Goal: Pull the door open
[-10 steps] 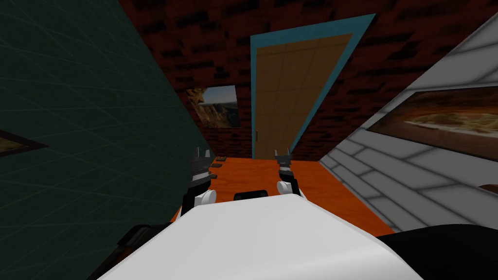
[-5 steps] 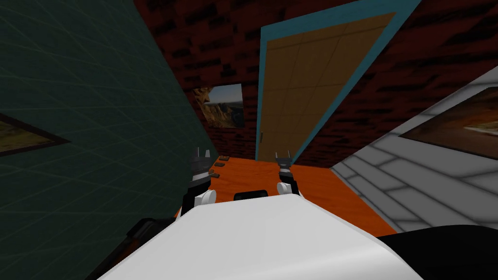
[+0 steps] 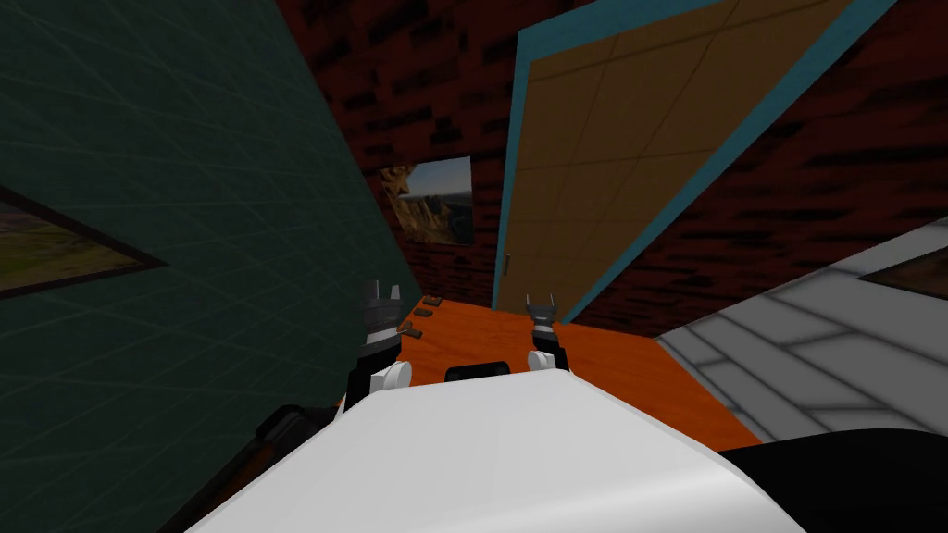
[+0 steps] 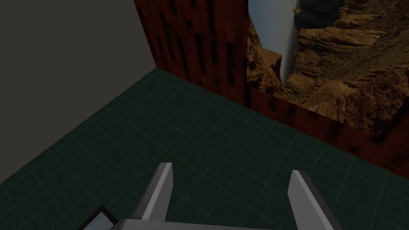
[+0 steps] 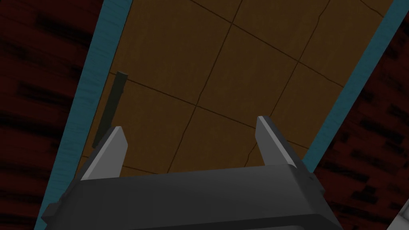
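A tan panelled door (image 5: 207,80) stands shut in a teal frame (image 5: 82,108), ahead and well apart. It looks rigid and probably heavy. Its dark upright bar handle (image 5: 110,108), beside 1 frame edge, is the likely hold. The right gripper (image 5: 191,124) and left gripper (image 4: 231,168) are both spread wide and empty.

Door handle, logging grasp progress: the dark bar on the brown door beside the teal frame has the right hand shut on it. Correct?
No. The right wrist view shows the right hand open, short of the dark bar on the brown door beside the teal frame.
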Controlling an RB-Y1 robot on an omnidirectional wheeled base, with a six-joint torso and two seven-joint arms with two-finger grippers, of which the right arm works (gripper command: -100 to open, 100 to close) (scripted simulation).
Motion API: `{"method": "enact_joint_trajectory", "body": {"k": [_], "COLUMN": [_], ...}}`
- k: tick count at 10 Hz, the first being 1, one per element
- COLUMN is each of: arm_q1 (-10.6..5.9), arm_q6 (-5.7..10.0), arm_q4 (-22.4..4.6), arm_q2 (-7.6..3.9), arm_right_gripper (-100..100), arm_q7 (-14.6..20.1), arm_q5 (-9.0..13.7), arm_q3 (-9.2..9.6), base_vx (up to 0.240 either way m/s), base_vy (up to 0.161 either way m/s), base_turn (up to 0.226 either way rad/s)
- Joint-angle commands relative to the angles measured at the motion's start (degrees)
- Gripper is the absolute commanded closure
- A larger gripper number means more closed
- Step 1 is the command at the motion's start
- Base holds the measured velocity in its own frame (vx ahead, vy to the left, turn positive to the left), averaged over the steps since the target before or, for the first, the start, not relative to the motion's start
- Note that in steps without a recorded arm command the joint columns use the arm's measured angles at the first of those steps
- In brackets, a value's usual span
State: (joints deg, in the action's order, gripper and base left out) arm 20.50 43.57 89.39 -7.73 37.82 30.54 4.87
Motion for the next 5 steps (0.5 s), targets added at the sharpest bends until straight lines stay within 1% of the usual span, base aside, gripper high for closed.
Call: {"method": "enact_joint_trajectory", "body": {"k": [1, 3, 5], "arm_q1": [-0.49, -0.86, -1.22], "arm_q6": [0.50, 1.32, 2.15], "arm_q4": [-1.81, -4.06, -6.31], "arm_q2": [-0.17, -0.44, -0.72], "arm_right_gripper": [-100, -100, -100], "arm_q7": [1.46, 3.24, 5.03], "arm_q5": [1.77, 3.81, 5.86], "arm_q3": [0.06, 0.25, 0.44], "base_vx": [0.116, 0.104, 0.105], "base_vy": [-0.003, 0.000, -0.002], "base_turn": [0.139, 0.138, 0.162]}}
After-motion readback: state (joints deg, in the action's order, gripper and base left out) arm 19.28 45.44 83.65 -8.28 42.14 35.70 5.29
